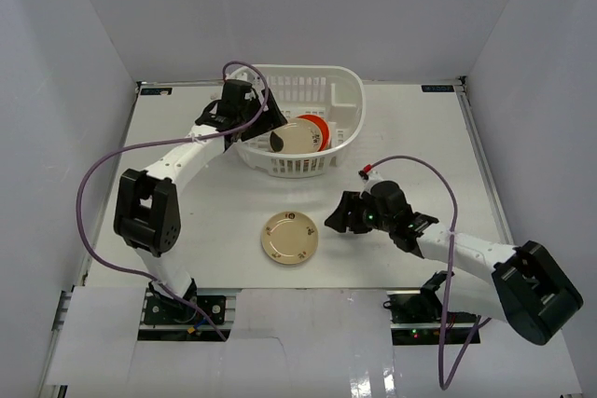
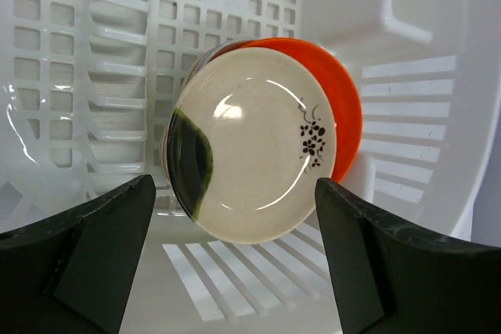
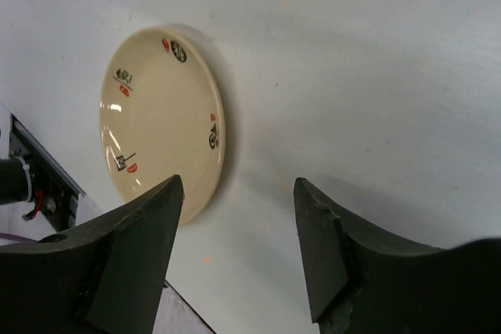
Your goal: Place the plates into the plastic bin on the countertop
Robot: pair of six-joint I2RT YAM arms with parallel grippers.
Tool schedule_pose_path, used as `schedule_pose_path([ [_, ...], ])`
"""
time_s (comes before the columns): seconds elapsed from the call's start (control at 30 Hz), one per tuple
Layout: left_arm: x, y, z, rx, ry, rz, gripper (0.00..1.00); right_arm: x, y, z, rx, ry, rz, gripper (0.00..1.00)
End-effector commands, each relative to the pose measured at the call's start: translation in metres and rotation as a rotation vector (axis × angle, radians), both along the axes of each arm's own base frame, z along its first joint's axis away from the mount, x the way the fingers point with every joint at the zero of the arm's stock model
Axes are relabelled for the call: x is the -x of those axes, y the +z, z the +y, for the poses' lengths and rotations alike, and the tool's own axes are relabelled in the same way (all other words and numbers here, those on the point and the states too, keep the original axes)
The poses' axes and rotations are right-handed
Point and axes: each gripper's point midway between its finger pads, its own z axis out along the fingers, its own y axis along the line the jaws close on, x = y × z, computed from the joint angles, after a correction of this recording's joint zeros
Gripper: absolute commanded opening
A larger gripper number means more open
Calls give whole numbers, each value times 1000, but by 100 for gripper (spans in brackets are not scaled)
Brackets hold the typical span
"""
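Observation:
The white slotted plastic bin stands at the back centre of the countertop. Inside it a round cream plate with a dark green patch leans on a glossy red-orange plate; both show in the left wrist view, cream and red-orange. My left gripper is open and empty over the bin's left rim, just short of the cream plate. A second round cream plate with small marks lies flat on the countertop, also in the right wrist view. My right gripper is open and empty, just right of it.
Pale grey-white walls enclose the countertop on three sides. Purple cables loop from both arms, one over the bin's left rim. The table's near edge and a rail lie just beyond the flat plate.

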Motion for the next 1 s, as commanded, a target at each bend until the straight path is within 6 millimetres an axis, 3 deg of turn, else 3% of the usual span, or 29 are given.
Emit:
schedule_pose_path([
  [0.0,4,99,7,19,-13,-229,94,11,10,39,-167,48,31,64],
  [0.03,12,123,11,28,-16,-278,95,12,5,42,-163,45,46,62],
  [0.1,26,137,15,28,-31,-312,97,16,-6,52,-165,61,72,57],
  [0.13,40,156,21,34,-42,-358,97,16,-9,55,-172,55,90,56],
  [0.2,61,161,25,38,-68,-369,98,14,-15,62,-169,51,103,52],
  [0.23,74,146,28,27,-84,-344,98,13,-19,63,-162,43,108,50],
  [0.27,94,162,36,37,-93,-389,98,10,-21,65,-162,27,115,47],
  [0.3,107,159,38,40,-107,-389,98,11,-27,65,-157,23,128,45],
  [0.33,119,137,42,27,-116,-353,98,8,-25,69,-171,17,115,42],
  [0.37,140,147,49,38,-127,-390,98,8,-26,71,-177,12,124,31],
  [0.47,183,122,60,42,-161,-367,98,11,-21,81,-222,37,139,8],
  [0.53,200,108,70,31,-147,-351,98,15,-13,83,-224,50,117,8],
  [0.57,211,87,76,9,-142,-302,98,16,-8,83,-216,53,107,8],
  [0.6,221,89,83,6,-130,-328,98,16,14,84,-234,76,50,8],
  [0.63,227,80,93,-22,-95,-308,98,16,23,82,-211,76,37,8],
  [0.67,231,76,98,-33,-78,-307,98,15,56,80,-250,85,-34,8],
  [0.7,234,68,103,-29,-47,-289,98,12,72,78,-242,93,-89,8],
  [0.73,236,72,114,-31,16,-318,98,5,90,74,-240,68,-144,8],
  [0.77,238,75,114,-18,19,-334,98,1,128,70,-270,54,-216,8],
  [0.8,239,75,114,-15,11,-347,98,-5,145,67,-277,35,-263,8],
  [0.83,239,77,115,-8,18,-358,98,-18,160,59,-246,-9,-343,8],
  [0.87,236,77,117,-10,41,-364,98,-31,192,57,-257,-41,-408,8],
  [0.9,233,73,117,-10,49,-352,98,-48,194,45,-191,-89,-430,8],
  [0.97,231,68,117,-19,51,-346,98,-75,200,41,-132,-128,-450,8],
])
